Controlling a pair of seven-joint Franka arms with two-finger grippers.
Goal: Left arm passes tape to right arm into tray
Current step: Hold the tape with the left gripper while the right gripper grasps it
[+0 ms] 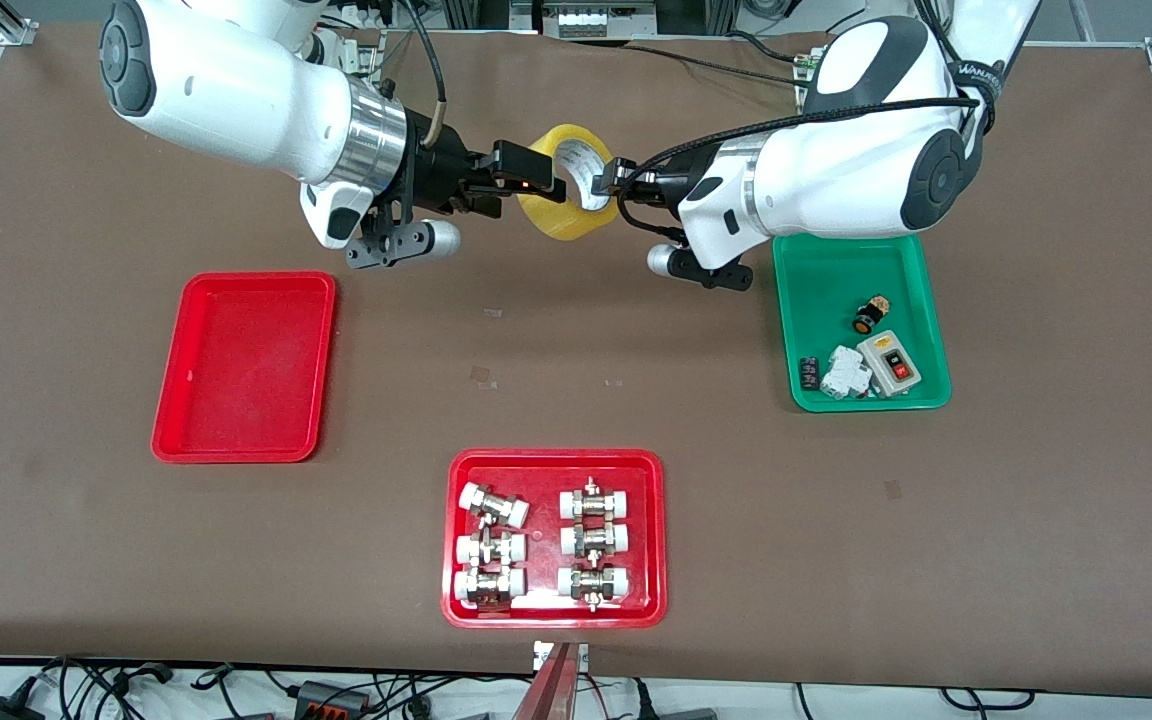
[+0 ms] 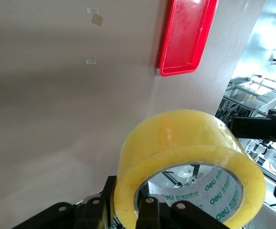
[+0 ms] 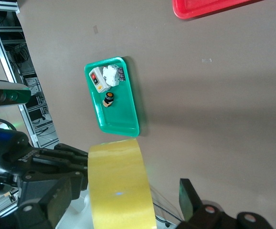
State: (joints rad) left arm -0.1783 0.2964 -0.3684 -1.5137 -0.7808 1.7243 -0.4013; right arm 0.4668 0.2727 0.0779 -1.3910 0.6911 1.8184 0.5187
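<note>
Above the table's top edge, the tape (image 1: pixel 568 196) is clamped by the left gripper (image 1: pixel 604 186); the right gripper (image 1: pixel 514 176), jaws apart, is positioned around it for handover.

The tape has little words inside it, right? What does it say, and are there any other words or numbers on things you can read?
"deli", printed in green again and again on the pale core inside the tape.
"WANRE...", white letters on the black strap round the left arm; the end is unclear.
Markings on the small black parts in the green tray: too small to read.
Nothing readable on the switch box.
</note>
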